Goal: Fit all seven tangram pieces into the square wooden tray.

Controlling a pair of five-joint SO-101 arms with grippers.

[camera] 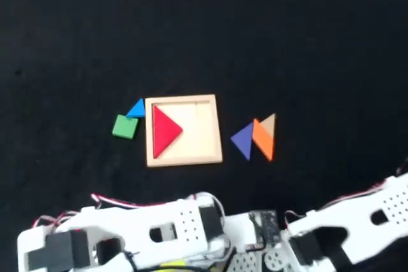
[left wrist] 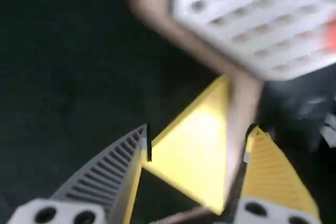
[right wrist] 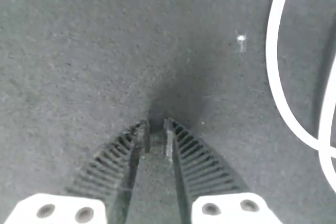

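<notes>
The square wooden tray (camera: pixel 213 151) lies mid-table with a red triangle (camera: pixel 164 130) in its left half. A green square (camera: pixel 124 127) and a small blue triangle (camera: pixel 136 109) sit just left of the tray. To its right lie a purple triangle (camera: pixel 242 139), an orange piece (camera: pixel 263 139) and a tan piece (camera: pixel 270 122), all touching. My left gripper (left wrist: pixel 197 142) is open around a yellow triangle (left wrist: pixel 197 156) at the near table edge. My right gripper (right wrist: pixel 155 135) is shut on nothing, low over the black cloth.
Both white arms, left (camera: pixel 146 230) and right (camera: pixel 366 211), lie along the near edge. A white perforated arm part (left wrist: pixel 252 19) hangs close beyond the yellow triangle. A white cable (right wrist: pixel 275 77) loops beside the right gripper. Black cloth (camera: pixel 204 42) covers the table.
</notes>
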